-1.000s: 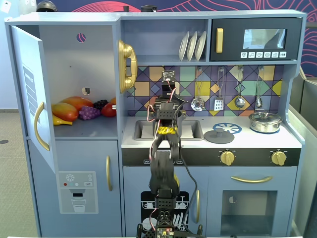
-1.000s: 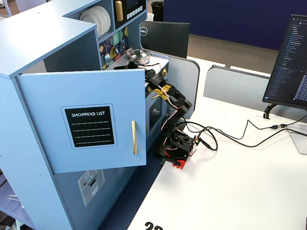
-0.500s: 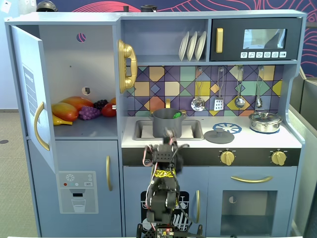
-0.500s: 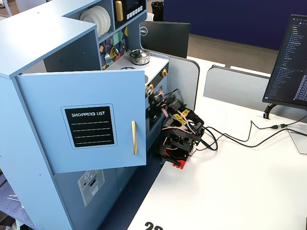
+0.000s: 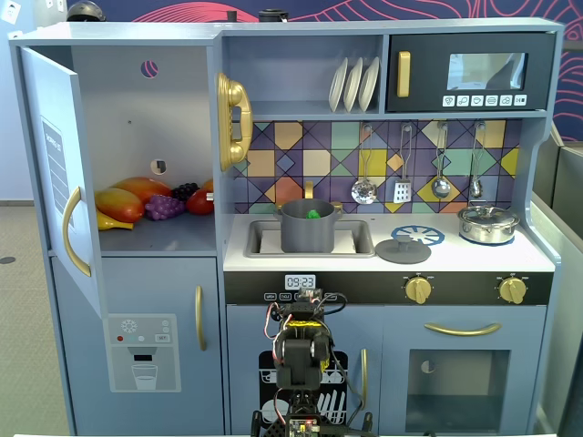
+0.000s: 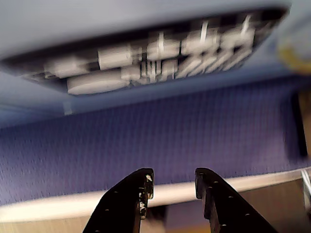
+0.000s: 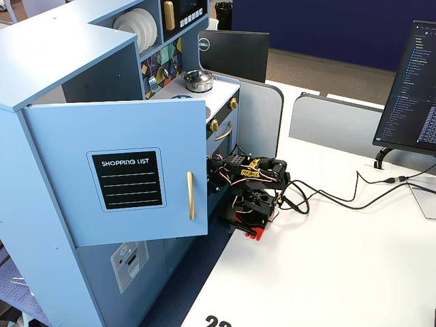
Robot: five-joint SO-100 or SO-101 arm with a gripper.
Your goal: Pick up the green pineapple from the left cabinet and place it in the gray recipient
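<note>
One green pineapple (image 5: 312, 215) sits inside the gray recipient (image 5: 308, 228).

both fixed views were bright and evenly lit, with crisp focus and only soft shadows. in a fixed view the microwave window (image 5: 485, 70) carried a pale reflection, the shiny silver pot (image 5: 487, 222) showed small highlights, and the inside of the left cabinet (image 5: 146, 137) sat slightly shaded. in another fixed view the white table (image 7: 340, 259) was close to washed out, and the monitor (image 7: 412, 88) glowed. the wrist view was dimmer and heavily blurred: the dish-rack graphic (image 6: 146, 58) was smeared, and only the dark gripper (image 6: 172, 182) fingers looked fairly sharp.
</note>
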